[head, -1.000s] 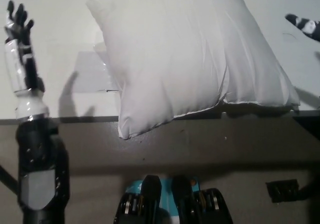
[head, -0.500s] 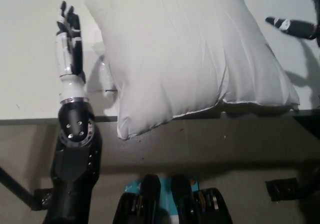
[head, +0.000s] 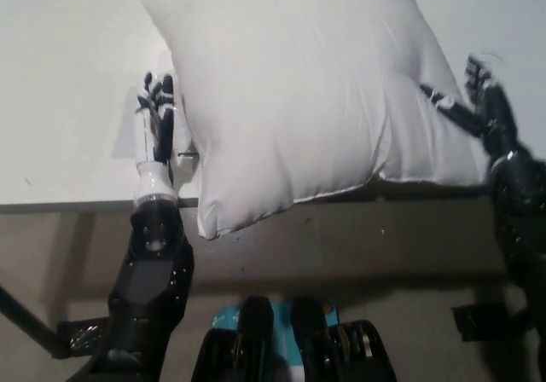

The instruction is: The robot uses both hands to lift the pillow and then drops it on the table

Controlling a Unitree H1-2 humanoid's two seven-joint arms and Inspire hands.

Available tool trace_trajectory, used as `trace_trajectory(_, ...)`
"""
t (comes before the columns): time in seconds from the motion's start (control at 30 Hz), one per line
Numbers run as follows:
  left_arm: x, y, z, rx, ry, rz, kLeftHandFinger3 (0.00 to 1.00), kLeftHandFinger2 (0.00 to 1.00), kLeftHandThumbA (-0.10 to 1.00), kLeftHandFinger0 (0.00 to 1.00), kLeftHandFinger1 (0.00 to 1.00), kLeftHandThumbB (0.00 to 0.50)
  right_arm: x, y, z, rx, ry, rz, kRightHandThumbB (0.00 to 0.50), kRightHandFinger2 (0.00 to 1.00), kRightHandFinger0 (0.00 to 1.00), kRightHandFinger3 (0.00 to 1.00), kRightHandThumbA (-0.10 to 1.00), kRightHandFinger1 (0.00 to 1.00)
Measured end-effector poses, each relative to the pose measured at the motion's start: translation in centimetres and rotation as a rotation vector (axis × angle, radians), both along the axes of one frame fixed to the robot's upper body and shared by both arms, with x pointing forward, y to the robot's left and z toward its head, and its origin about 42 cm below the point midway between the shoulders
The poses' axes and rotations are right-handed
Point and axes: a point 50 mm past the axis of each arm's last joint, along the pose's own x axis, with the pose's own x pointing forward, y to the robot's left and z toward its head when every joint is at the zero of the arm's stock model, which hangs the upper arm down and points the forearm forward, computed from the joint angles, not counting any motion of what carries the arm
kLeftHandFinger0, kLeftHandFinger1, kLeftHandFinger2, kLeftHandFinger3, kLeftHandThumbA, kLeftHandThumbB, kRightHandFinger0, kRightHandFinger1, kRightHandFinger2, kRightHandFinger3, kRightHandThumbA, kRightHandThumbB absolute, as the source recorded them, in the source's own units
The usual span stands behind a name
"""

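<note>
The pillow [head: 299, 101] is white, soft and puffy, with a smooth cloth cover, gentle folds and a thin seam along its lower edge. It lies on the pale, matte table [head: 60, 101], turned at an angle, and its lower left corner sticks out over the front edge of the table. A second white cushion [head: 435, 143] of the same cloth seems to lie partly under it on the right side, but I cannot tell if it is a separate piece. The left hand [head: 158, 122] is at the left side of the pillow, above the table, with the fingers [head: 153, 92] straight and a little apart; it is just beside the cloth and holds nothing, and I cannot tell if it touches. The right hand [head: 478, 109] is at the right side, with only its dark thumb over the white cloth there and its other fingers over the table beside it, without closing on it.
</note>
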Motion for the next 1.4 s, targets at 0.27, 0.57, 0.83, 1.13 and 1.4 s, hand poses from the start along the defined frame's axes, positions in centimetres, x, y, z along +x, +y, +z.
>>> trace_trajectory(0.27,-0.7,-1.9,-1.4,-0.079,0.021,-0.019,1.00,1.00,0.86,1.00,1.00,0.000,-0.5,1.0,-2.0,0.030,-0.001,-0.021,0.216,1.00,1.00,1.00,1.00,1.00)
trace_trajectory(0.57,-0.9,-3.6,-1.5,-0.087,0.014,-0.050,1.00,1.00,0.98,1.00,1.00,0.028,-0.6,1.9,-2.4,0.060,-0.023,-0.022,0.249,1.00,1.00,1.00,1.00,1.00)
trace_trajectory(0.83,-0.8,-4.9,-1.3,-0.094,0.016,-0.075,1.00,1.00,1.00,1.00,1.00,0.040,-0.6,4.1,-2.2,0.093,-0.043,0.016,0.394,1.00,1.00,1.00,1.00,1.00)
trace_trajectory(1.13,-0.8,-4.9,-1.3,-0.086,0.017,-0.081,1.00,1.00,1.00,1.00,1.00,0.004,-1.5,5.9,-2.7,0.084,-0.058,0.109,0.344,1.00,1.00,1.00,1.00,1.00)
trace_trajectory(1.4,-0.7,-4.5,-1.4,-0.084,0.022,-0.080,1.00,1.00,1.00,1.00,1.00,0.000,-1.8,6.4,-2.8,0.078,-0.057,0.153,0.396,1.00,1.00,1.00,1.00,1.00)
